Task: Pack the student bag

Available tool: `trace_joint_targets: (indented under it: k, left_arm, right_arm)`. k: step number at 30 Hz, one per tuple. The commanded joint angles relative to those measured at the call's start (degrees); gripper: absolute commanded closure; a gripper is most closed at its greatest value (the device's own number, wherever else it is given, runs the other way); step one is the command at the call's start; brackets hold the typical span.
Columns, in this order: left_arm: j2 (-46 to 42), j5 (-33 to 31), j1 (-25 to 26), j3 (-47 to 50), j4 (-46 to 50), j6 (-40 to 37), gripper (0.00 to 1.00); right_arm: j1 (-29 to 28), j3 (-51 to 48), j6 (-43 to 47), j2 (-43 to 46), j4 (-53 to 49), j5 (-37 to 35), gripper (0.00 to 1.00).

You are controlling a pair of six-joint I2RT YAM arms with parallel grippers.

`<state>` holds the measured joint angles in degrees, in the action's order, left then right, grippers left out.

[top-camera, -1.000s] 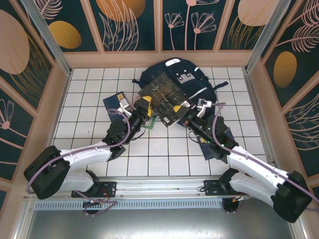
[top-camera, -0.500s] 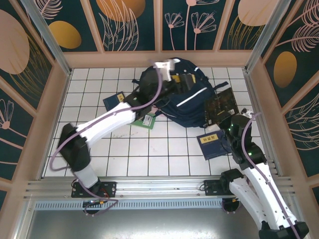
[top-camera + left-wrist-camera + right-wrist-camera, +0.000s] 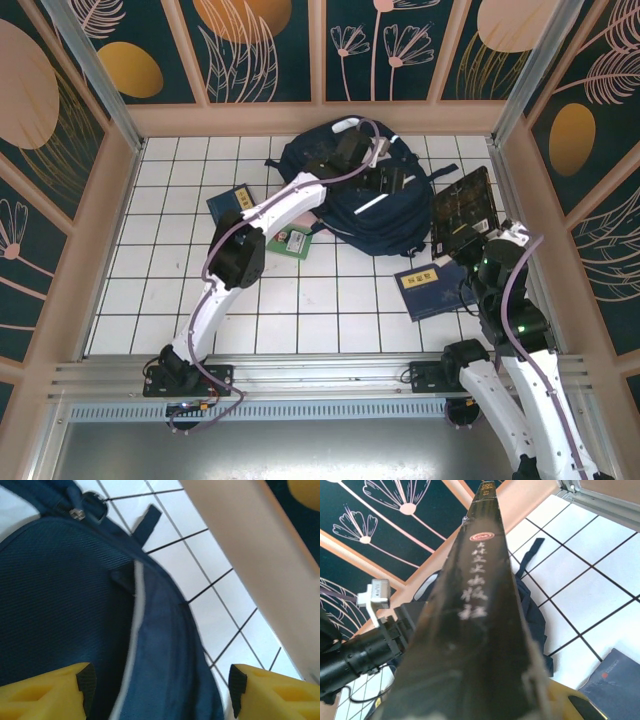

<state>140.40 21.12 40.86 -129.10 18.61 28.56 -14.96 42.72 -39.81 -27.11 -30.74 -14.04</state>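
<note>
My left pincer (image 3: 160, 685) hangs spread wide over the bag (image 3: 385, 215) at the table's (image 3: 300, 300) far middle, probably to open it. Right of it, my right pincer (image 3: 458, 248) clenches a dark book (image 3: 462, 208) upright, ready to pack.

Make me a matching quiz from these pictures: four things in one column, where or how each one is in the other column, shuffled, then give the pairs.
Column one
1. student bag
2. dark book
3. blue book nearest the right arm
4. left gripper

Column two
A. flat on the tiles, nearer the arm bases than the bag
B. open, over navy fabric
C. clamped in the right gripper
D. rear middle, by the back wall

Pairs: 1-D, 2-C, 3-A, 4-B
</note>
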Motion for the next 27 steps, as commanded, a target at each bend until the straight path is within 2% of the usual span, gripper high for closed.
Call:
trace_joint_targets:
  k: [1,6,10,16,25,27]
  left_arm:
    - [2.0,8.5,-0.8,-1.1,-2.0,0.6,0.28]
    - [4.9,9.2,-0.8,-0.5,-4.1,2.2,0.26]
    - [6.0,12.6,-0.8,0.9,-6.5,4.9,0.27]
    - [6.1,16.2,-0.6,2.2,-9.5,6.6,0.44]
    - [8.8,3.2,0.3,-0.7,-0.4,-2.0,0.54]
    - [9.4,2.2,0.5,-1.8,0.5,-2.9,0.58]
  right_arm:
    - [0.3,1.8,2.5,0.8,5.4,1.4,1.00]
    - [0.3,1.3,2.7,0.3,5.8,2.8,1.00]
    - [0.3,1.2,2.7,0.2,5.7,3.3,1.00]
    - [0.3,0.1,1.8,0.2,5.9,3.7,1.00]
    - [0.4,0.1,0.5,0.1,6.3,4.8,1.00]
    - [0.5,0.1,0.5,0.2,6.1,4.8,1.00]
